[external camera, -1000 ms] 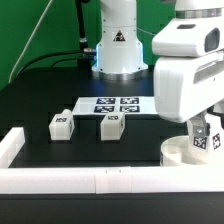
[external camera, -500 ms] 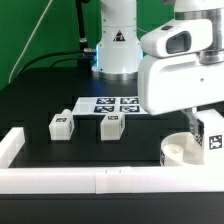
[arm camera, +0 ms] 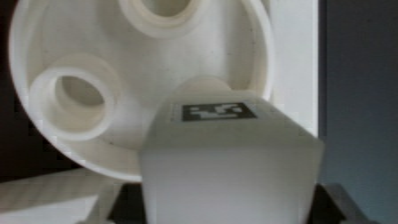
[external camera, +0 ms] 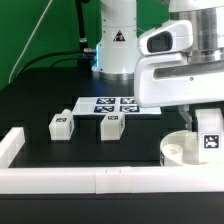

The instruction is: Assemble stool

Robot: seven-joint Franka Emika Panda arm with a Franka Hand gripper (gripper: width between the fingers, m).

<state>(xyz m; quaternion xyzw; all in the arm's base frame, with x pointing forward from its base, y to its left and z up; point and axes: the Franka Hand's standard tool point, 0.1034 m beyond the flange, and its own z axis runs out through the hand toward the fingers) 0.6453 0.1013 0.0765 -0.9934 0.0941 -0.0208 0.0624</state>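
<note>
1 leg [external camera: 209, 130], clamped in jaws partly visible below the arm [external camera: 180, 75], meets the half-covered seat disc [external camera: 177, 151].

We look downward over the white rail [external camera: 100, 181] toward the robot base [external camera: 116, 45] in the exterior view, from mid-range. Our wrist view sits very close; both share the seat disc [external camera: 177, 151] and tagged leg [external camera: 209, 136].
</note>
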